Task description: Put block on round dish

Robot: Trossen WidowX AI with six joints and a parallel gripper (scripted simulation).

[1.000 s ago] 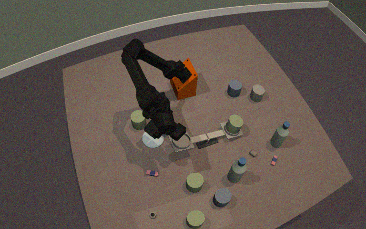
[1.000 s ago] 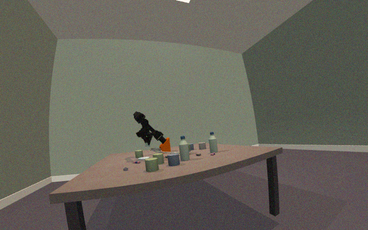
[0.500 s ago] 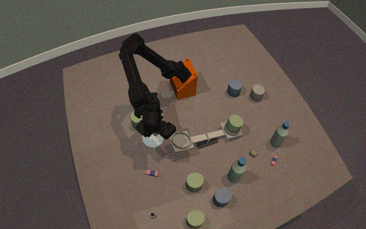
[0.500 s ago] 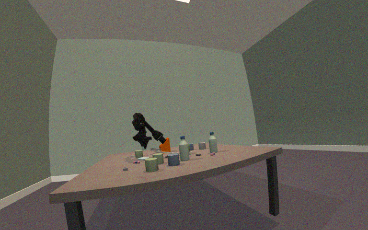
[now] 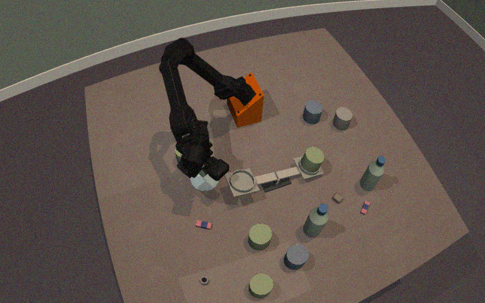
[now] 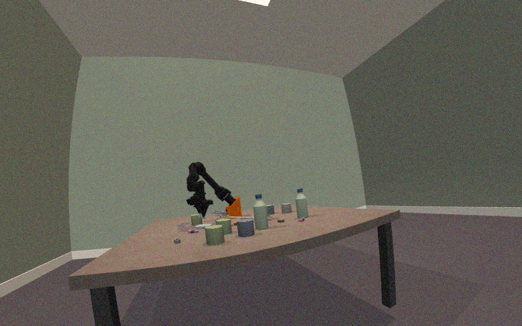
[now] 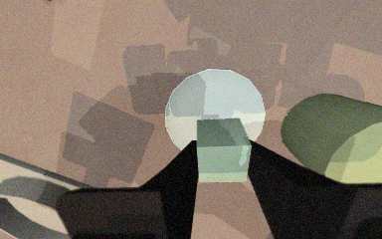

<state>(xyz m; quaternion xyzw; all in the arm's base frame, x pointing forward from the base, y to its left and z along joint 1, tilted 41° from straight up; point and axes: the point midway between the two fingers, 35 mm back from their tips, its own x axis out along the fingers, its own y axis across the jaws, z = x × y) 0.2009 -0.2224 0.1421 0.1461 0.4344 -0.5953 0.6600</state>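
My gripper (image 7: 219, 144) (image 6: 203, 214) is shut on a translucent pale green block (image 7: 223, 163). It holds the block above the round dish (image 5: 203, 182) (image 7: 217, 90) (image 6: 204, 225); the dish shows behind the block in the wrist view. One green cup (image 5: 312, 160) stands on the right pan of the balance (image 5: 266, 178). The left pan (image 5: 242, 180) holds no cup. Another green cup (image 6: 196, 219) (image 7: 318, 129) stands on the table beside the dish, mostly hidden by the arm in the top view. No cup is above the dish.
Two bottles (image 5: 371, 177) (image 5: 314, 223) stand right of and in front of the balance. Green cups (image 5: 259, 237) (image 5: 261, 285) and a blue cup (image 5: 295, 257) stand at the front. A blue cup (image 5: 312, 112) and a grey cup (image 5: 342, 118) stand at the back right. A pink-blue bar (image 5: 203, 225) lies before the dish.
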